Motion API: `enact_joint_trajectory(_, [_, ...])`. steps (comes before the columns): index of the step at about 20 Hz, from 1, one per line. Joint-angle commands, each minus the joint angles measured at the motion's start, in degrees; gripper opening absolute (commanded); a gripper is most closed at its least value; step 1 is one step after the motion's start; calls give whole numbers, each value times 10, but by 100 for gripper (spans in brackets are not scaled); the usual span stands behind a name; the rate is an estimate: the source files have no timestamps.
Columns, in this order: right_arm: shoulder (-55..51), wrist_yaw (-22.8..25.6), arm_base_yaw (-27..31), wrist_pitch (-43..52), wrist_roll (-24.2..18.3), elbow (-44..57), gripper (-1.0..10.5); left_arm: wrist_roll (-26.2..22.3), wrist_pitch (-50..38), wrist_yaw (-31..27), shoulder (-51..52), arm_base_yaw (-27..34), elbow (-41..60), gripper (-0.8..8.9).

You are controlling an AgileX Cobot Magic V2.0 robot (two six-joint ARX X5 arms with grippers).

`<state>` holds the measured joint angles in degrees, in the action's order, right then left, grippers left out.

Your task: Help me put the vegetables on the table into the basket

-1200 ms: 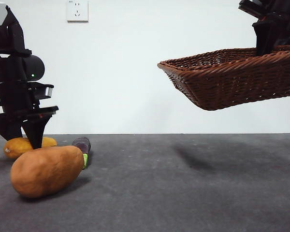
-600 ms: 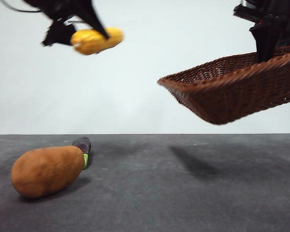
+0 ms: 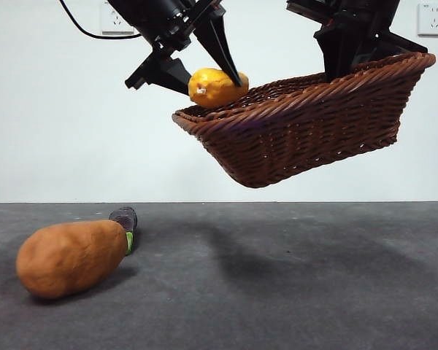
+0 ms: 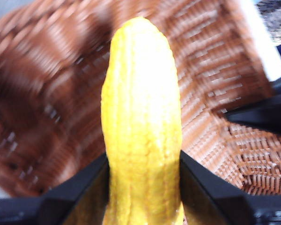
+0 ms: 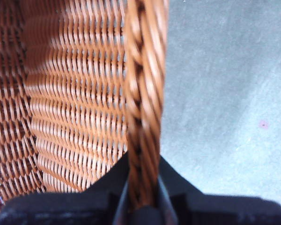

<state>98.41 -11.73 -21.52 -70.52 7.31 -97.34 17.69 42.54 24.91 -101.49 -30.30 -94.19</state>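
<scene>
My left gripper [image 3: 213, 79] is shut on the yellow corn cob [image 3: 213, 87] and holds it just over the near left rim of the brown wicker basket [image 3: 306, 127], which hangs tilted in the air. In the left wrist view the corn cob [image 4: 141, 117] sits between the jaws with the basket's weave [image 4: 51, 93] right behind it. My right gripper [image 3: 350, 55] is shut on the basket's braided rim [image 5: 143, 108]. On the table [image 3: 277, 292] at the front left lies the orange-brown potato [image 3: 71, 257], and behind it the purple eggplant [image 3: 124, 219] with its green cap.
A white wall with two sockets [image 3: 432, 18] stands behind the table. The basket's shadow falls on the table's middle.
The left gripper lifted the corn cob from the table and carried it right to the basket's rim. The basket moved left and tilted toward it.
</scene>
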Motion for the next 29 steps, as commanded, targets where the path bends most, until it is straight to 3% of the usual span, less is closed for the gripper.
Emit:
enact_joint_trajectory(1, [2,-2,-3,5,7,2,-8,11,7,-14,-3,-4,2,440])
enact_joint_trajectory(3, [2,-2,-3,1,6,2,-8,11,-5,-27,-3,-9,2,498])
enact_joint_trajectory(6, [2,-2,-3,0,4,2,-8,-1,-10,-15,-2,-12,2,513])
enact_joint_trajectory(9, [2,-2,-2,0,1,2,-8,-87,62,38,25,-3,1,511])
enact_joint_trajectory(14, [2,-2,-2,4,0,2,-8,-181,224,-56,126,-14,2,502])
enact_joint_trajectory(16, [2,-2,-2,8,0,2,-8,-184,262,-72,157,-25,2,502])
enact_joint_trajectory(20, [3,18,-2,10,0,2,-8,-178,331,-174,199,-54,4,502])
enact_joint_trajectory(24, [3,30,-2,11,-2,2,-8,-162,330,-183,230,-72,37,503])
enact_joint_trajectory(29, [4,32,-2,7,-15,2,-8,-143,311,-248,234,-73,150,512])
